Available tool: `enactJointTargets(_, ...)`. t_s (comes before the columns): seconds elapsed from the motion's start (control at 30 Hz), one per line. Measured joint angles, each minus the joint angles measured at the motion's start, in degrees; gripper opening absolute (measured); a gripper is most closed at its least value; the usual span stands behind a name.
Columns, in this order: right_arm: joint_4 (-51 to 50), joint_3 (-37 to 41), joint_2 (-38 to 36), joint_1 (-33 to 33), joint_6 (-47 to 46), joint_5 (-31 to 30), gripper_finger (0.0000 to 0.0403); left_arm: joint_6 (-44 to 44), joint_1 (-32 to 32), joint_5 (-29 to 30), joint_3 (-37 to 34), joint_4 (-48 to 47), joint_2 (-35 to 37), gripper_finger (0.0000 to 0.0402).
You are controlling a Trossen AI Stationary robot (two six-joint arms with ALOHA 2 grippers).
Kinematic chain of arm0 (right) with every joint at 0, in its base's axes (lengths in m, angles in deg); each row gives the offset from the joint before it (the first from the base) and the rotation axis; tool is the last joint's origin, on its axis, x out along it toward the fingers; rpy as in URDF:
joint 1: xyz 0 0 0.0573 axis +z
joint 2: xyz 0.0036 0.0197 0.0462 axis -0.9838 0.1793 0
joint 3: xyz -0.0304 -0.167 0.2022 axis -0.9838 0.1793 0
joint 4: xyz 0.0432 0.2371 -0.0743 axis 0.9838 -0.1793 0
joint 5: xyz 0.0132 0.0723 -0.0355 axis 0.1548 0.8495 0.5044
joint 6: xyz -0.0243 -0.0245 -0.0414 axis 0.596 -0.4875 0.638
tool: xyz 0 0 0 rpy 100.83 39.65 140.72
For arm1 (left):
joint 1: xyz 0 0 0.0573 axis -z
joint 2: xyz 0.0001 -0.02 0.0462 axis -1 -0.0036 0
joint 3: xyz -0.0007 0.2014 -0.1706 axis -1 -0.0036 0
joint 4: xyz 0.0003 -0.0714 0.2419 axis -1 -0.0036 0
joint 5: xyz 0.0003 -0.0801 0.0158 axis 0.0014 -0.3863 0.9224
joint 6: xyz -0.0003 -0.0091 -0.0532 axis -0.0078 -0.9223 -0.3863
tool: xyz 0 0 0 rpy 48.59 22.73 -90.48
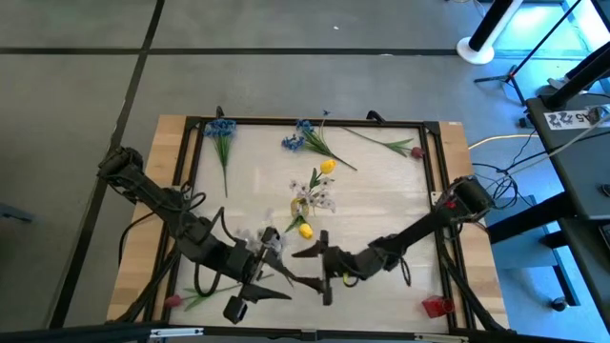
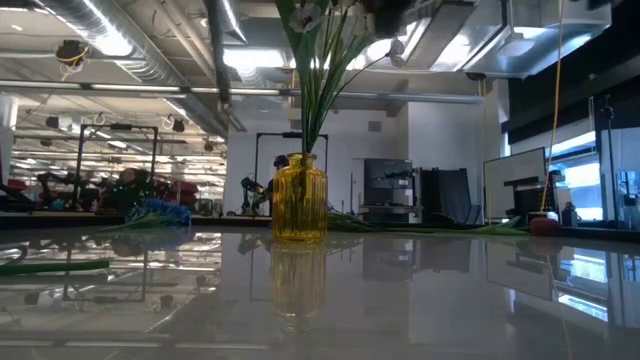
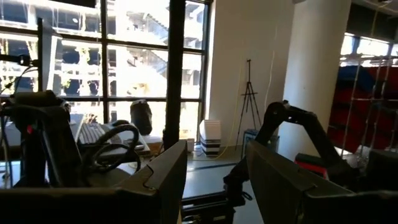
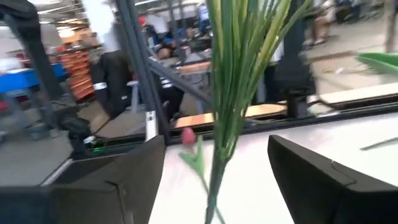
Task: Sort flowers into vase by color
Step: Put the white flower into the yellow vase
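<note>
A yellow glass vase stands mid-table, also seen from above, with a bunch of green stems rising from it to pale flower heads. My right gripper is open at the stems of a separate bunch, nearer the front than the vase. Its fingers stand on either side of the stems without touching them. In the high view the right gripper reaches in from the right. My left gripper is open and tilted slightly up, with nothing between its fingers. It hovers near the front edge, left of the vase. Other flowers lie flat on the table.
Blue flowers lie at the far left and far middle. A red-headed stem lies far right and a yellow flower near the centre. A pink flower lies at the near left corner. A red object sits near right.
</note>
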Motion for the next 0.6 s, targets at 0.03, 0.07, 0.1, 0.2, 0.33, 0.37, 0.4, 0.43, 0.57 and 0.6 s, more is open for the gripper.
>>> enactJointTargets(0.03, -1.33, -0.66, 0.00, -0.76, -0.92, 2.07, 0.0289, 0.02, -0.02, 0.03, 0.00, 0.02, 0.00, 0.0163)
enactJointTargets(0.07, -3.00, -1.33, 0.00, -1.42, -1.42, 4.05, 0.0290, 0.11, -0.05, 0.15, 0.00, -0.03, 0.00, 0.0163)
enactJointTargets(0.1, -4.42, -2.00, 0.13, -1.91, -1.66, 5.57, 0.0291, 0.24, -0.05, 0.18, 0.00, -0.07, 0.00, 0.0163)
enactJointTargets(0.2, -7.62, -4.22, 1.14, -2.87, -1.97, 6.57, 0.0289, 1.04, -0.19, 0.18, 0.00, -0.03, 0.00, 0.0163)
enactJointTargets(0.33, -8.87, -6.86, 3.85, -2.72, -1.61, 4.80, 0.0279, 1.09, -0.20, 0.18, 0.00, 0.00, 0.00, 0.0163)
enactJointTargets(0.37, -9.57, -7.52, 4.55, -2.70, -1.52, 4.67, 0.0276, 1.09, -0.20, 0.21, 0.00, 0.00, 0.00, 0.0163)
enactJointTargets(0.4, -10.64, -8.11, 5.16, -2.70, -1.48, 4.25, 0.0273, 1.09, -0.20, 0.23, 0.00, 0.00, 0.00, 0.0163)
enactJointTargets(0.43, -11.77, -8.75, 5.77, -2.70, -1.50, 3.66, 0.0271, 1.09, -0.20, 0.23, 0.00, -0.04, 0.00, 0.0163)
enactJointTargets(0.57, -17.47, -9.61, 6.75, -2.70, -1.34, 0.80, 0.0263, 1.09, 0.04, 0.71, 0.00, -0.60, 0.02, 0.0163)
enactJointTargets(0.6, -19.19, -9.73, 6.78, -2.70, -1.35, 0.41, 0.0262, 1.09, 0.26, 1.35, 0.00, -1.64, 0.04, 0.0163)
